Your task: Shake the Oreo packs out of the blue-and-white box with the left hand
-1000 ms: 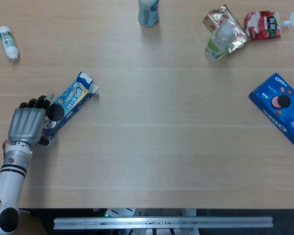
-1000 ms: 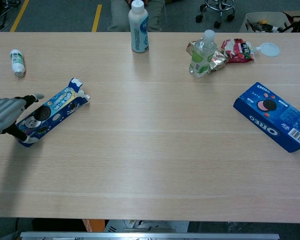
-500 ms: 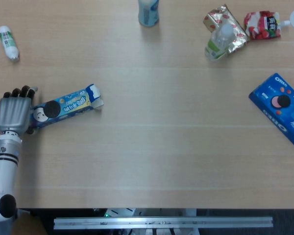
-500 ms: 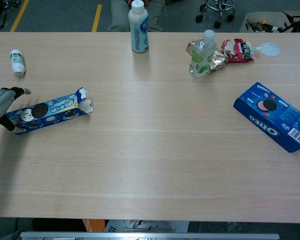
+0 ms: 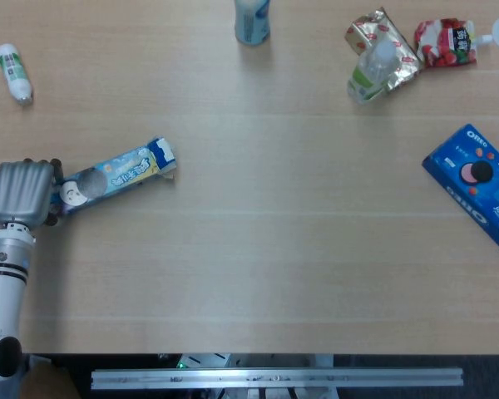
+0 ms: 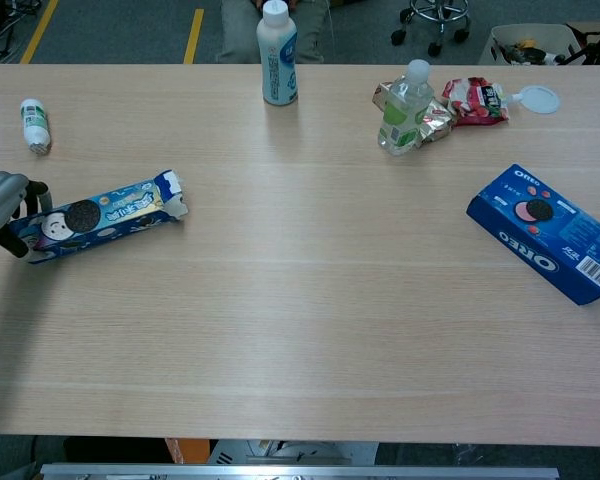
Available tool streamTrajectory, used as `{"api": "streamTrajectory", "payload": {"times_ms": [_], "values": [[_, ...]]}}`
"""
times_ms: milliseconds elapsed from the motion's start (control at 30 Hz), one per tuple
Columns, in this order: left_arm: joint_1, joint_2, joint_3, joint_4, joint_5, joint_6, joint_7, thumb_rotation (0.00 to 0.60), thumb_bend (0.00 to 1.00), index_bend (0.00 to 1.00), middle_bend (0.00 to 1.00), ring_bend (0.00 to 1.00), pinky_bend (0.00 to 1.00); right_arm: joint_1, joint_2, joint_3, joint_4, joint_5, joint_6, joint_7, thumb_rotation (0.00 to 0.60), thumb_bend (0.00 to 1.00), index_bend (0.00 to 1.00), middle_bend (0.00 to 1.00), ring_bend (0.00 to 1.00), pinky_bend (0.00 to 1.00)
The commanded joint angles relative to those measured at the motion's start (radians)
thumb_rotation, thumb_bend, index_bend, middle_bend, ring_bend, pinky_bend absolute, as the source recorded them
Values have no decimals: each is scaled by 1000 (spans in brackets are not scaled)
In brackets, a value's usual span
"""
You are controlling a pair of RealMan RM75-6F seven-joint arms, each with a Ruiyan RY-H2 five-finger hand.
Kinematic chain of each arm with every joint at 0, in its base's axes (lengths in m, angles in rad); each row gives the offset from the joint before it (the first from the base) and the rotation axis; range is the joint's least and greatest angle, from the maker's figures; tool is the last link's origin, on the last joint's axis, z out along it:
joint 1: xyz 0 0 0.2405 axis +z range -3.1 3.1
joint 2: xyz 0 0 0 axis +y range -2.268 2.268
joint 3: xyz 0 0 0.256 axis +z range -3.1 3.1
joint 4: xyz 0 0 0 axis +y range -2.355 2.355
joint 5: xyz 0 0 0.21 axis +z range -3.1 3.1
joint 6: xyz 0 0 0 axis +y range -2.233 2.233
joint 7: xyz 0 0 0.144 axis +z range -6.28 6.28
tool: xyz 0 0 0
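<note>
The blue-and-white box is a long carton with a cookie picture, lying near the table's left edge. Its torn-open flaps point right toward the table's middle. My left hand grips the box's closed left end, fingers curled around it. No Oreo packs show outside the box, and its inside is hidden. My right hand is in neither view.
A dark blue Oreo box lies at the right edge. A white bottle, a clear bottle on snack wrappers and a red pouch stand at the back. A small bottle lies far left.
The left hand has swung the box from a steep diagonal to nearly level and drawn it left; in the last half second the open end rose slightly. Nothing has come out.
</note>
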Motion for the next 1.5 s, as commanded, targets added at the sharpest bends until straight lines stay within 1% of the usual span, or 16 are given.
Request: {"api": "streamTrajectory", "payload": {"times_ms": [33,367,533,800,933,1067,1200,1500], "values": [[-8,23,2,-27,18,6,15,600,64,523,564,483,620,-2,-1,-1,2,0,1,2,600,333,408,443,458,456],[-44,144,15,-162,153,62,94,600,64,521,563,484,627,-4,-3,-2,7,3,-2,4,600,333,407,443,458,456],[-69,196,23,-235,233,90,180,600,64,519,559,478,626,-2,-6,-2,6,2,-5,2,600,333,408,443,458,456],[-98,224,31,-310,304,111,337,600,64,511,550,467,625,-7,-5,-3,11,3,0,8,600,333,408,443,458,456],[-110,237,33,-348,318,116,448,600,64,503,544,460,625,-9,-3,-2,12,4,4,11,600,333,407,443,458,456],[-123,251,33,-384,335,112,512,600,64,500,543,458,625,-9,-5,-4,16,5,1,15,600,333,407,443,458,456],[-133,263,34,-421,313,98,607,600,64,491,540,451,625,-10,-8,-3,20,5,2,19,600,333,408,443,458,456],[-133,273,28,-462,315,120,650,600,64,489,537,450,625,-10,-7,-2,28,4,2,29,600,333,407,443,458,456]]}}
